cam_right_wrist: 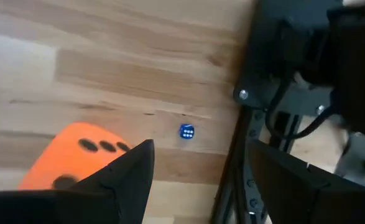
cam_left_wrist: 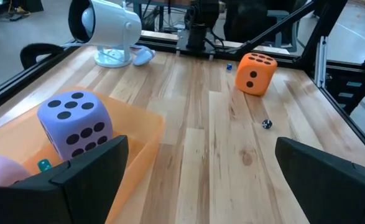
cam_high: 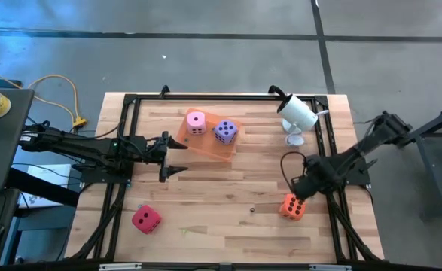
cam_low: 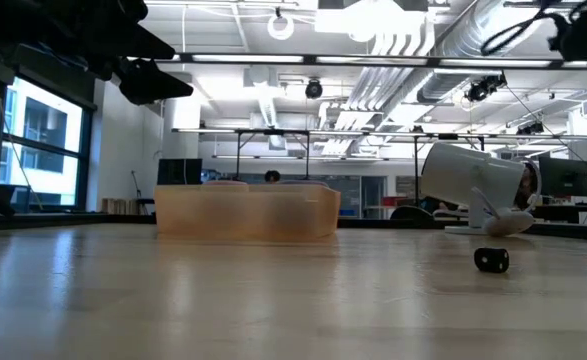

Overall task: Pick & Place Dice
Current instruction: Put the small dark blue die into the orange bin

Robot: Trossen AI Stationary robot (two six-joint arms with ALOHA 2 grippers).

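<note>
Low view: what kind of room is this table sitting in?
Probably an open lab or industrial workspace: exposed ceiling ducts and strip lights overhead, and monitors behind the wooden table. The high view shows a bare concrete floor.

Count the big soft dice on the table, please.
4: the pink die and purple die in the orange tray, the red die near the front-left, the orange die at the right.

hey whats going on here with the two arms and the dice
A two-armed robot is sorting dice into an orange tray. The pink die and purple die already sit in it. The right gripper hovers open by the orange die, holding nothing. The left gripper waits open beside the tray. The red die lies untouched.
</note>
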